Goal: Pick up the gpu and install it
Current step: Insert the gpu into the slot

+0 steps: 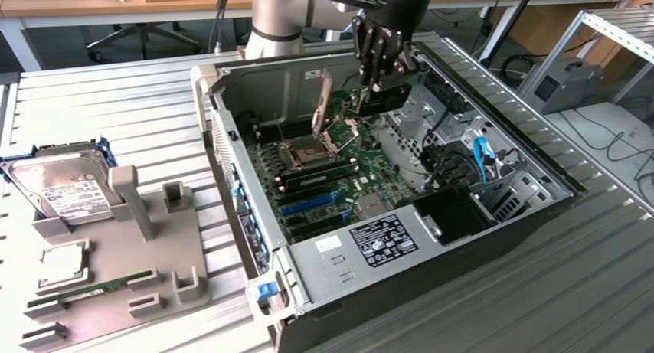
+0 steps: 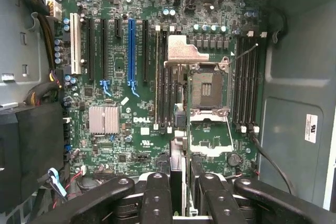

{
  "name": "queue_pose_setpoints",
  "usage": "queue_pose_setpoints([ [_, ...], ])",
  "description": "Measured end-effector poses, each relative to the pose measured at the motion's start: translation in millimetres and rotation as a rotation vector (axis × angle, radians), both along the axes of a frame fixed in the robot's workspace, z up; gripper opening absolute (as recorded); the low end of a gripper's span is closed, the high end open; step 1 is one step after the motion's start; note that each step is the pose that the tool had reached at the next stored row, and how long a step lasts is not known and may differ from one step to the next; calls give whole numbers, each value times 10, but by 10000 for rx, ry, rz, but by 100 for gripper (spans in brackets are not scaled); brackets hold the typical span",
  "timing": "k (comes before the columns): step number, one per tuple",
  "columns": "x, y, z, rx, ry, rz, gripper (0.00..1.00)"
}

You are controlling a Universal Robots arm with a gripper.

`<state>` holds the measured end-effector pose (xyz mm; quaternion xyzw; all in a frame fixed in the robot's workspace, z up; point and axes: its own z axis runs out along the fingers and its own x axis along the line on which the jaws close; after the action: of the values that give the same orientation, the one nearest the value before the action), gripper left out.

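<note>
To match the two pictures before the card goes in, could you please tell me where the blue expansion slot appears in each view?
Exterior view: the blue slot lies on the motherboard, between the CPU socket and the labelled power supply.
Wrist view: the blue slot runs between black slots.
Shared landmark: the open CPU socket.

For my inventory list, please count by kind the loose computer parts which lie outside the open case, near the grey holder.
Hard drive: 1
Processor chip: 1
Green memory stick: 1
Total: 3
</note>
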<state>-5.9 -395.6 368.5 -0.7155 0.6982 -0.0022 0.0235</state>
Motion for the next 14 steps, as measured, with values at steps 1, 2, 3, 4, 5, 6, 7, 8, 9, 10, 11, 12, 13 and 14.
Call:
queue_pose_setpoints([
  [1,-6,-8,-2,0,0,0,26],
  [2,-11,-13,-4,0,0,0,26],
  [3,-16,-22,-8,0,0,0,26],
  [4,-18,-24,-9,-1,0,0,26],
  [5,-20,-26,-10,0,0,0,26],
  [6,-23,-29,-11,0,0,0,26],
  [7,-25,-31,-12,0,0,0,26],
  [8,-26,-32,-13,0,0,0,26],
  [9,-28,-34,-14,0,0,0,26],
  [10,-30,-36,-15,0,-1,0,26],
  [11,-31,-37,-16,0,0,0,26],
  [12,-33,-38,-17,0,0,0,26],
  [13,-34,-40,-18,0,0,0,26],
  [14,-36,-41,-18,0,0,0,26],
])
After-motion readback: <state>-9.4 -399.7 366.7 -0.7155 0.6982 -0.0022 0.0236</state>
